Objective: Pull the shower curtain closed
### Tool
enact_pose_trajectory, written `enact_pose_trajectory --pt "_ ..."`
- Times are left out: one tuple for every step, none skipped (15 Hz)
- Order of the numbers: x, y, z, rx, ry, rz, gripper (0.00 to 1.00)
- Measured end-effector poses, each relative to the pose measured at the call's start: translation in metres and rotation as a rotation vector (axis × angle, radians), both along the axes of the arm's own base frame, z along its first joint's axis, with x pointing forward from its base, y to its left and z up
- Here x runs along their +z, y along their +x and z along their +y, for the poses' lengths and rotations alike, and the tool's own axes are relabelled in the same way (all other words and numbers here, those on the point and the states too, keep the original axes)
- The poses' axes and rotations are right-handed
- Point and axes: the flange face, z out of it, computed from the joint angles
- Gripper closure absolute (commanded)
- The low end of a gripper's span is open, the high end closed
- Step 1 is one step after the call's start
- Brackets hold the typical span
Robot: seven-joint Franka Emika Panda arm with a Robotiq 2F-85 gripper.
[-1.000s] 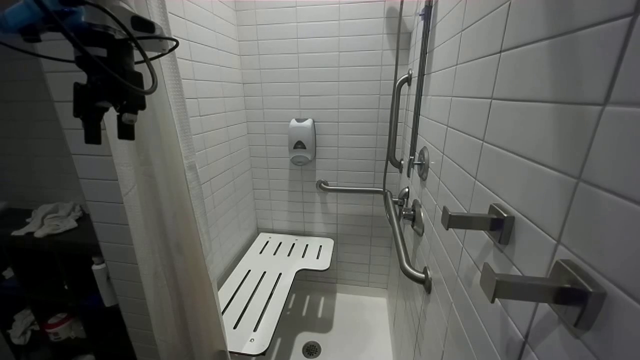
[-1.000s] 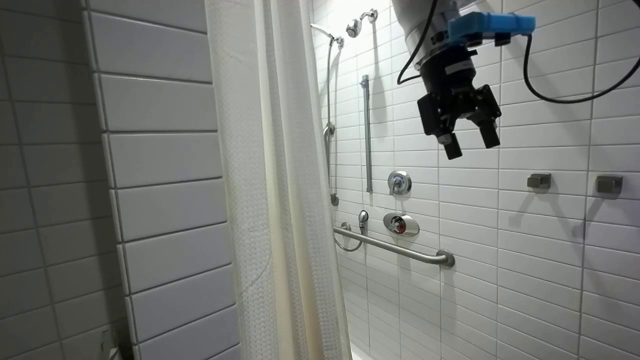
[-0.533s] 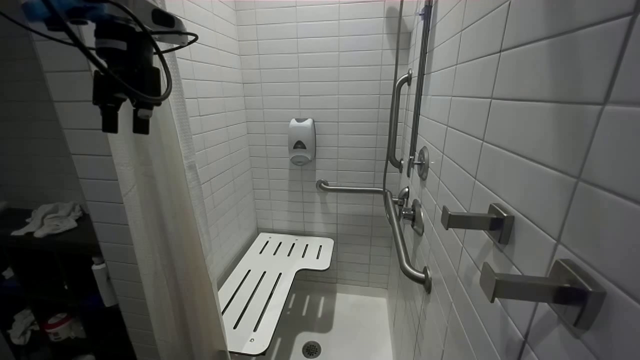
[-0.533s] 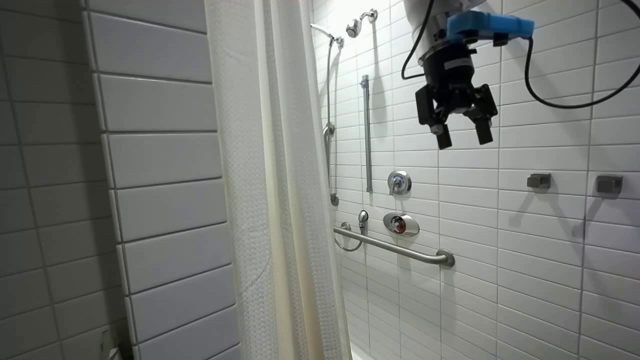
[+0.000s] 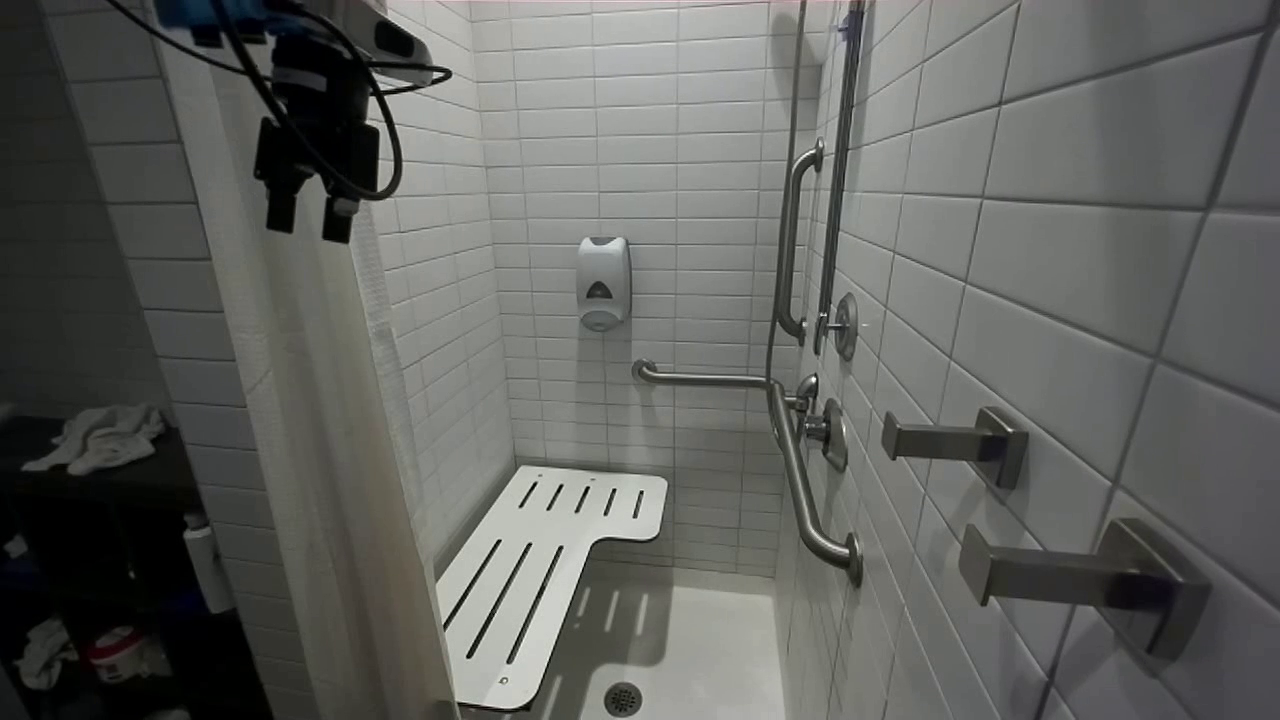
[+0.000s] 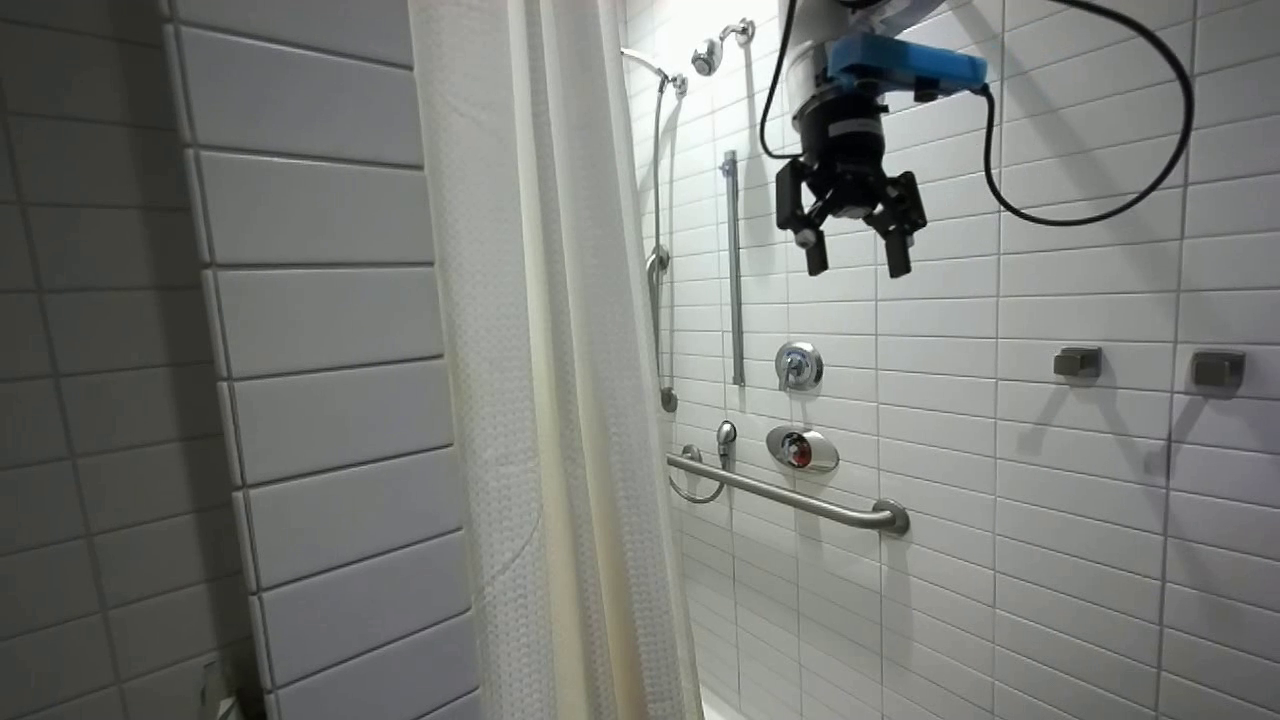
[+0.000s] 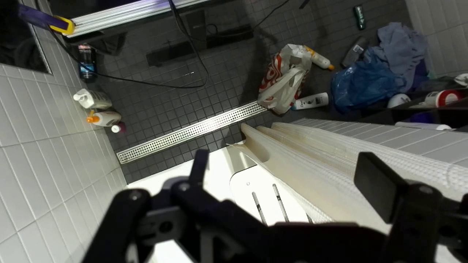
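The shower curtain (image 6: 560,350) hangs in soft vertical folds, gathered beside the end of the tiled wall (image 6: 330,320), its free edge overlapping the slatted seat (image 5: 555,525) in an exterior view. The arm (image 6: 818,25) reaches down from above in both exterior views, its gripper (image 6: 858,270) pointing floorward to one side of the curtain's upper part, apart from the fabric. The two fingers (image 6: 898,255) stand wide apart from each other. Between the seat's edge and the grab bar (image 5: 797,480), the white shower floor (image 5: 720,640) lies open around its round drain (image 5: 623,699). In the wrist view, a strip drain (image 7: 193,131) runs just outside that floor's edge; at its end sits a red-and-white plastic bag (image 7: 283,78), contents unclear, with a blue bag (image 7: 362,82) near it. A dark shelf (image 5: 110,490) carries a crumpled cloth (image 5: 100,440) near its top's right edge and, lower down, a red-rimmed tub (image 5: 118,650) whose contents cannot be made out.
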Motion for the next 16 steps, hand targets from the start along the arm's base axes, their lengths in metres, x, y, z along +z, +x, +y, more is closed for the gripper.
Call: enact_pose_trajectory --pt "0.002 0.009 -0.001 -0.001 -0.001 0.006 0.0" --pt "0.003 0.017 -0.002 -0.001 -0.002 0.012 0.0" --pt "0.004 0.022 -0.002 0.0 -0.002 0.017 0.0" --pt "0.003 0.026 -0.003 0.0 -0.002 0.021 0.0" --pt "0.003 0.027 -0.003 0.0 -0.002 0.023 0.0" --pt "0.004 0.027 -0.003 0.0 -0.002 0.024 0.0" --pt "0.004 0.027 -0.003 0.0 -0.002 0.025 0.0" --pt "0.005 0.027 -0.003 0.0 -0.002 0.026 0.0" --pt "0.005 0.027 -0.003 0.0 -0.002 0.026 0.0" --pt "0.005 0.027 -0.003 0.0 -0.002 0.026 0.0" --pt "0.005 0.027 -0.003 0.0 -0.002 0.026 0.0" --pt "0.005 0.027 -0.003 0.0 -0.002 0.026 0.0" --pt "0.005 0.027 -0.003 0.0 -0.002 0.026 0.0" --pt "0.005 0.027 -0.003 0.0 -0.002 0.026 0.0" --pt "0.005 0.027 -0.003 0.0 -0.002 0.026 0.0" --pt "0.005 0.027 -0.003 0.0 -0.002 0.026 0.0"
